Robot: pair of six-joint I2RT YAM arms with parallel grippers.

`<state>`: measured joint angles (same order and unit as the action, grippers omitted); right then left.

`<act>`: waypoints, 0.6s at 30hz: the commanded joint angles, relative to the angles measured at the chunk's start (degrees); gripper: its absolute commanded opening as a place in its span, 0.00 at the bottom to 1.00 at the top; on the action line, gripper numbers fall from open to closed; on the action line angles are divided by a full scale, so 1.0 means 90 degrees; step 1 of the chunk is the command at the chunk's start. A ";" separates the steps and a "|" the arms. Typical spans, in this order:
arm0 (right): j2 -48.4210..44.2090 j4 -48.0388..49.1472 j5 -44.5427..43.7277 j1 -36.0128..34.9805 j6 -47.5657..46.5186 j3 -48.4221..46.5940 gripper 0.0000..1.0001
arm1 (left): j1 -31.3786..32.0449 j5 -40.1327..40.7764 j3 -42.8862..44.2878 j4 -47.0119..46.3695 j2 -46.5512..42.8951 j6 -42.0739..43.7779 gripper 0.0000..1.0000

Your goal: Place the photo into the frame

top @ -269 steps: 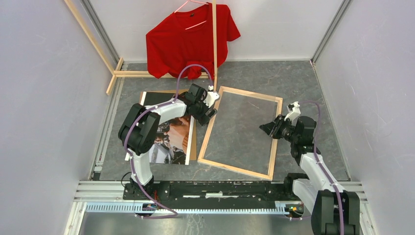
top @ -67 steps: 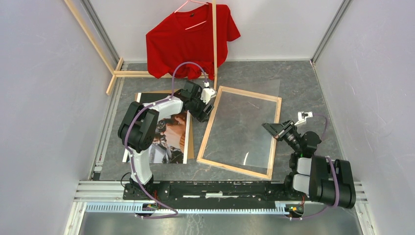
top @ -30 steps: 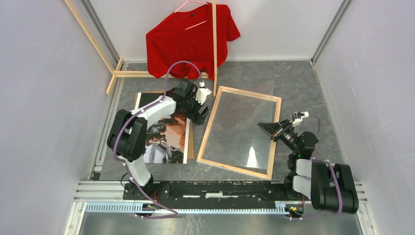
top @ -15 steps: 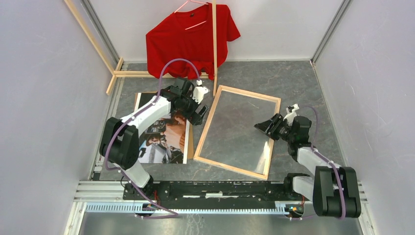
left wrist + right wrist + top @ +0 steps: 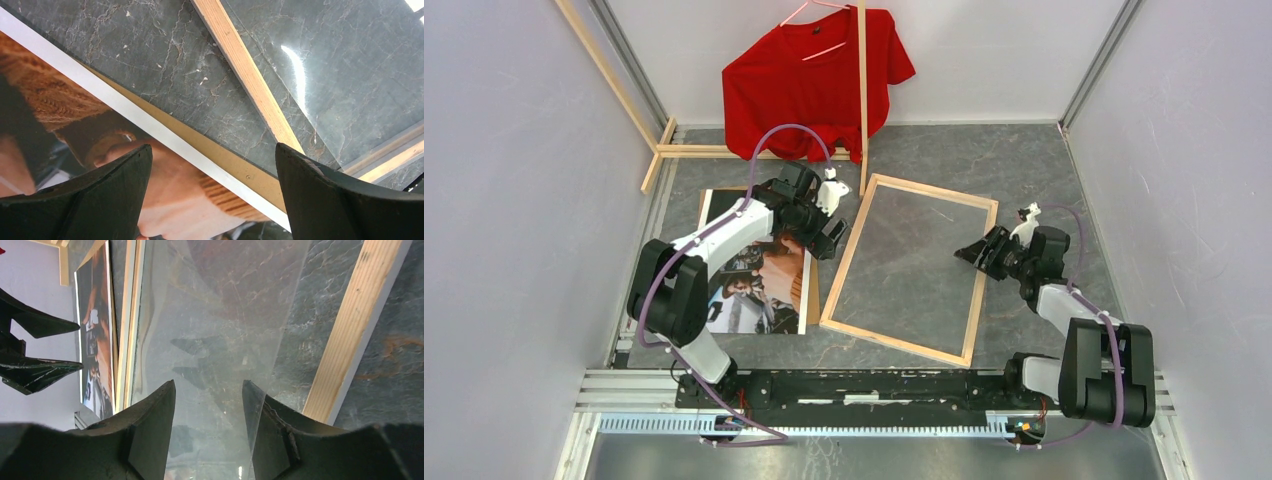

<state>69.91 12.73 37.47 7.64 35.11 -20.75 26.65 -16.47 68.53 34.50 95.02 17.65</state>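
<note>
The table point(image 5: 1034, 170) is a flat slab with a grey marble pattern. On it the frame point(image 5: 847, 250) lies flat and skewed: a thin rectangle of pale bare-wood rails with a white outer edge. Inside the rails lies a clear sheet point(image 5: 220, 315), glossy and slightly wavy, with the table pattern visible through it.

The photo point(image 5: 764, 285) is outside the frame, to its left, picture side up, with a white border. It rests on a brown cardboard sheet point(image 5: 817, 290) that projects along its right edge. A strip of bare table separates the cardboard sheet from the frame's left rail.

At the rear, a red T-shirt point(image 5: 809, 85) hangs on a wooden rack point(image 5: 862, 90).

The left gripper point(image 5: 829, 238) has its jaws spread wide over the photo's right edge and the cardboard strip, gripping nothing. The right gripper point(image 5: 969, 255) has its jaws parted over the clear sheet beside the frame's right rail. Contact with the sheet cannot be determined.
</note>
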 commanded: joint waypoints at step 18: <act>0.0455 0.0968 0.0805 0.0206 0.0180 -0.0589 0.29 | 0.0010 0.0272 0.0220 -0.0298 0.0498 0.0360 0.92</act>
<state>72.86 17.63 42.11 9.19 36.14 -23.66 26.65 -14.81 68.53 33.45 98.98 17.67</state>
